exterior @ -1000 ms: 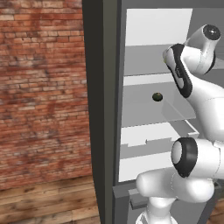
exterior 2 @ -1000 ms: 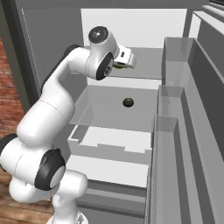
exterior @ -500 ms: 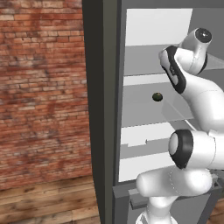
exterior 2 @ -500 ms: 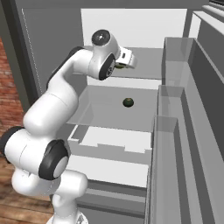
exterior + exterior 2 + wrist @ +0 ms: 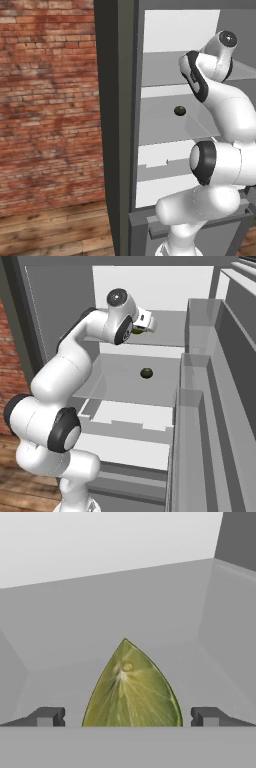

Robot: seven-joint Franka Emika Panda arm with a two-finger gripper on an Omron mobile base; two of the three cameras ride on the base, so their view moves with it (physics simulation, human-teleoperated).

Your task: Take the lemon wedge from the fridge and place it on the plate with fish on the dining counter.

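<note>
Reaching into the open fridge, the white arm holds its end effector level with the upper shelf. In the hand view, going left to right: a small dark fingertip, then the lemon wedge, then the other fingertip, both tips standing apart from the wedge with a gap on each side, so the end effector is released. The wedge lies between the 2 tips, pointed end away from the camera, its cut face yellow-green with pale radiating fibres and a thin darker rind edge. In the right base view a bit of yellow-green shows just under the hand. A small dark round item sits on the translucent glass shelf below. Smooth white walls line the fridge; rough red brick stands to its left.
</note>
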